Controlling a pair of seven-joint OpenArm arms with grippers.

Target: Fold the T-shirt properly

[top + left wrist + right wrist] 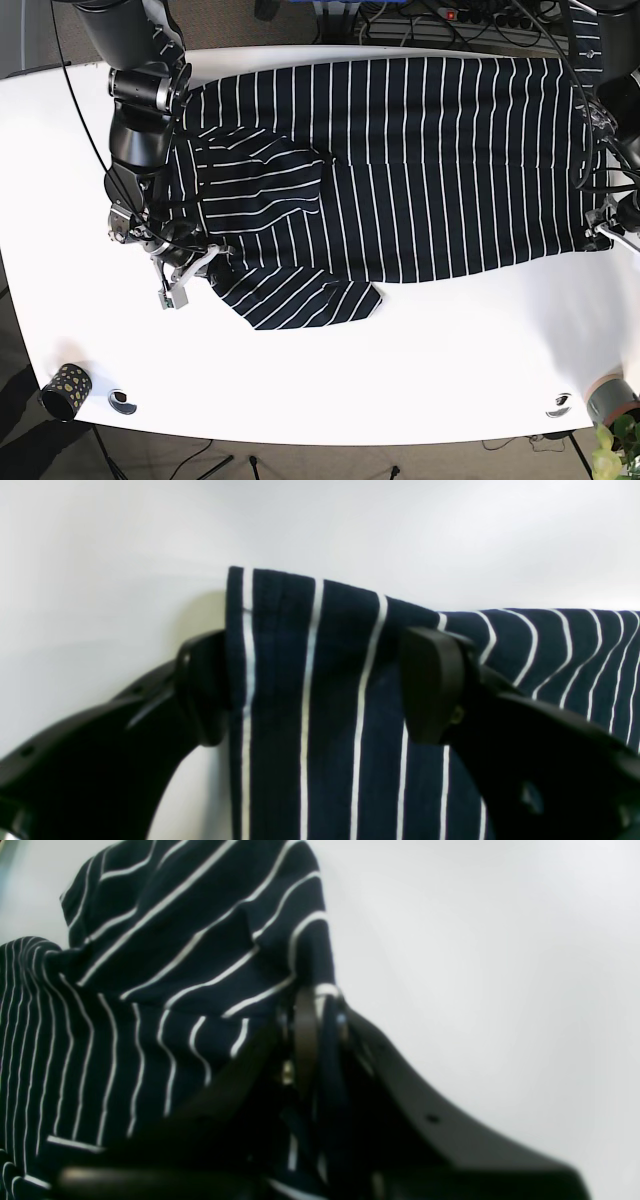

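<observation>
The navy T-shirt [420, 160] with thin white stripes lies spread across the white table [450, 350], one sleeve folded in over its left part. In the base view my right gripper [200, 268] is at the shirt's lower left edge. The right wrist view shows that gripper [320, 1005] shut on a bunched fold of the T-shirt [190, 940]. My left gripper [603, 225] sits at the shirt's right edge. In the left wrist view it [315, 687] stands open, one finger on each side of the striped hem corner [300, 630].
A black dotted cup [65, 385] and a small round disc [122, 400] sit near the front left table edge. Another disc [558, 405] and a grey pot with a plant [612, 400] are at the front right. Cables run behind the table's far edge.
</observation>
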